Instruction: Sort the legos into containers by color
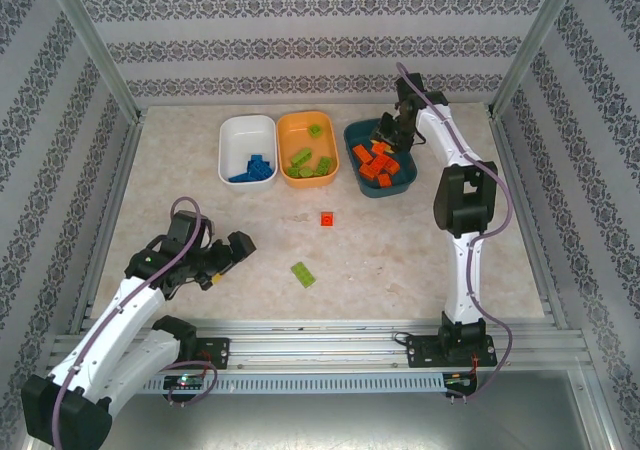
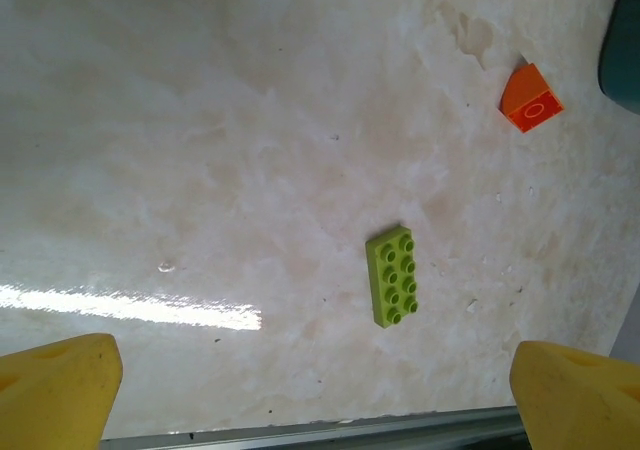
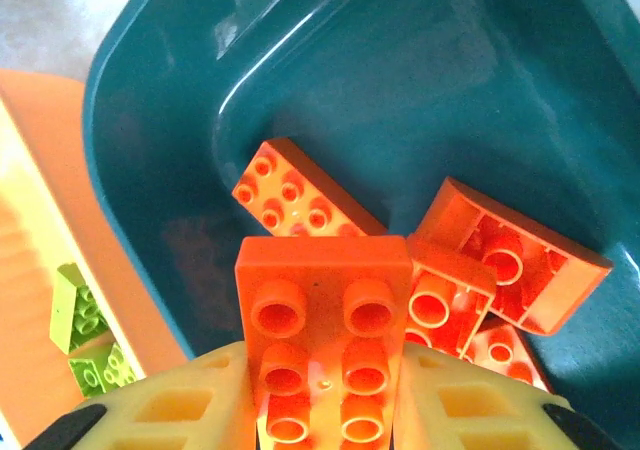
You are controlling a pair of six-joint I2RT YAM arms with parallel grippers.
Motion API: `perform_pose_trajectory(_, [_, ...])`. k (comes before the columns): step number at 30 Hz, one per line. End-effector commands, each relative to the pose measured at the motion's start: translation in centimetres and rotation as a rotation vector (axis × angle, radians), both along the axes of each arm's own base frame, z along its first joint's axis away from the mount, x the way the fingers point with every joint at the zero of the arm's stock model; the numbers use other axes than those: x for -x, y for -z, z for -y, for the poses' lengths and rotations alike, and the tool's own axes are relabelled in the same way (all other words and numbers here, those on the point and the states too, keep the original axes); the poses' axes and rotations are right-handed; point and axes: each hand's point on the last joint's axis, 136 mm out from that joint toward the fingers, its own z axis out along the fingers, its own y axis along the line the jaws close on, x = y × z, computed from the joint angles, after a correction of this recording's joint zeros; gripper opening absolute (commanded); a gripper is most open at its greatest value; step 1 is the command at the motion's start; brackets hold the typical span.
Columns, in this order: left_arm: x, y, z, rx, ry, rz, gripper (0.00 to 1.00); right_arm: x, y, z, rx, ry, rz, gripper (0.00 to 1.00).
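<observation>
Right claw (image 3: 325,420) pinches orange brick (image 3: 325,305) over teal tub (image 3: 420,100), close to its rim. Left claw (image 2: 315,395) spread wide; open worktop (image 2: 200,120) around lime brick (image 2: 393,275) ahead.

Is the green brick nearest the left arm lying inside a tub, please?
No, the green brick lies flat on the bare table, studs up.

The left arm lies low by the near left corner of the bench (image 1: 400,260), left gripper (image 1: 230,260) wide open. The right arm reaches to the far edge, right gripper (image 1: 386,136) clamping a brick (image 3: 322,340).
</observation>
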Motion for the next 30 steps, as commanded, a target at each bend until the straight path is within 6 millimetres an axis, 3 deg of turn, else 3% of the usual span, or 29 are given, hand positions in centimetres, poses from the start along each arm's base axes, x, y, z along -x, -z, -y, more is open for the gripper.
perform_pose_trajectory(1, [0.6, 0.1, -0.7, -0.021, -0.032, -0.043, 1.0, -1.2, -0.4, 0.8, -0.051, 0.043, 0.016, 0.4])
perform_pose_trajectory(6, [-0.3, -0.2, -0.2, -0.017, -0.011, -0.045, 1.0, -1.4, -2.1, 0.4, -0.083, 0.022, 0.061, 0.58])
perform_pose_trajectory(16, [-3.1, -0.1, 1.5, 0.023, 0.027, -0.03, 1.0, 1.2, -7.8, 0.9, -0.073, -0.019, 0.166, 0.72])
perform_pose_trajectory(20, [-4.1, 0.4, 2.1, 0.039, 0.04, -0.026, 1.0, 3.5, -10.1, 0.7, -0.091, -0.043, 0.196, 0.73])
perform_pose_trajectory(23, [-4.7, 0.6, 2.4, 0.041, 0.046, -0.023, 1.0, 5.8, -10.8, 0.5, -0.108, -0.053, 0.191, 0.74])
perform_pose_trajectory(30, [-5.6, 1.2, 3.0, 0.055, 0.058, -0.014, 1.0, 11.6, -9.9, -0.9, -0.158, -0.079, 0.193, 0.76])
